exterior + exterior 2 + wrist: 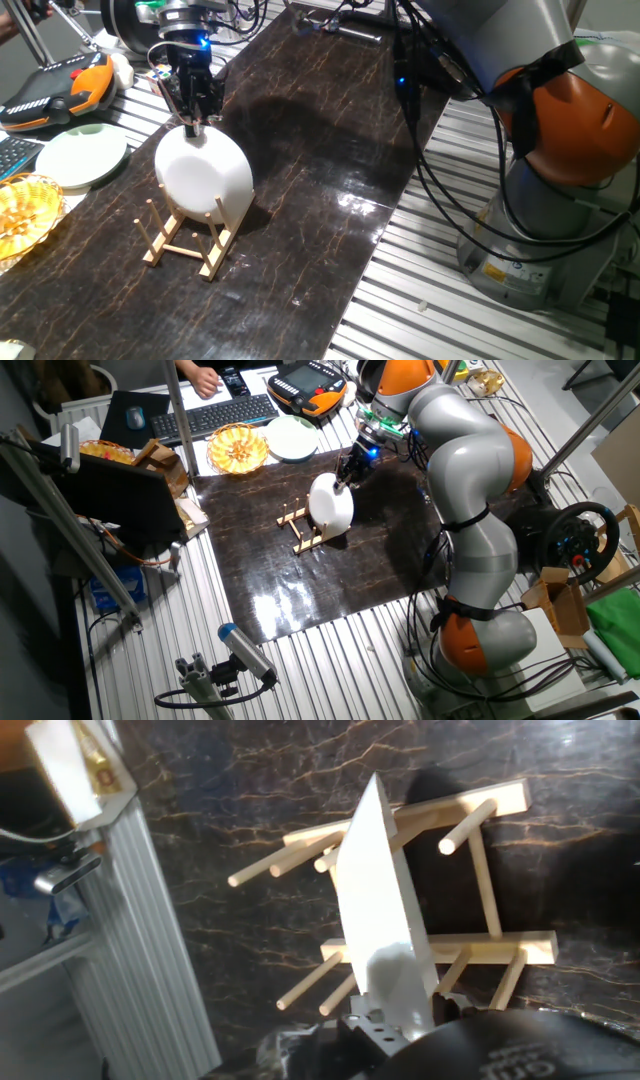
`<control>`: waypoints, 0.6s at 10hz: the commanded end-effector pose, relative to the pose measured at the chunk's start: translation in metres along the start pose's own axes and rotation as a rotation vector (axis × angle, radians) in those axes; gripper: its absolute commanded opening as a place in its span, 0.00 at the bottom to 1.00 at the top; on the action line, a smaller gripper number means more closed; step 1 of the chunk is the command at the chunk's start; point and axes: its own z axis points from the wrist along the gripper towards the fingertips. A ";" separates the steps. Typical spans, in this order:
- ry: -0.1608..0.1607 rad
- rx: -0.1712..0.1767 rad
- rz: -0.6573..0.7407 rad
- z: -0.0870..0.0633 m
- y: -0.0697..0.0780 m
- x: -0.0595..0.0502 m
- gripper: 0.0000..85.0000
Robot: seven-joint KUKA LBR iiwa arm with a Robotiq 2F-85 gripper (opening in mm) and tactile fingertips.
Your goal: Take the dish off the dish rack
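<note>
The dish (205, 175) is a plain white deep bowl standing on edge between the pegs of the small light-wood dish rack (190, 245) on the dark marbled table. My gripper (193, 125) comes down from above and is closing on the bowl's top rim. In the other fixed view the dish (330, 508) leans on the rack (295, 525) with the gripper (345, 475) at its upper edge. In the hand view the dish's rim (385, 910) runs edge-on from between my gripper's jaws (400, 1010) over the rack (480, 945). I cannot tell whether the dish still touches the rack.
A flat pale green plate (82, 155) and a yellow wicker basket (22, 215) lie left of the rack. An orange-and-black teach pendant (60, 90) sits behind them. The arm's base (560, 150) and cables stand to the right. A keyboard (215, 415) lies beyond the table.
</note>
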 end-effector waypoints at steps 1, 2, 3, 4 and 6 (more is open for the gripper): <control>0.001 -0.007 0.002 0.000 0.001 0.000 0.34; 0.001 -0.018 0.005 0.000 0.002 0.000 0.33; 0.007 -0.032 0.009 0.000 0.003 0.000 0.31; 0.011 -0.040 0.012 0.000 0.004 0.000 0.31; 0.019 -0.052 0.014 0.001 0.004 0.000 0.30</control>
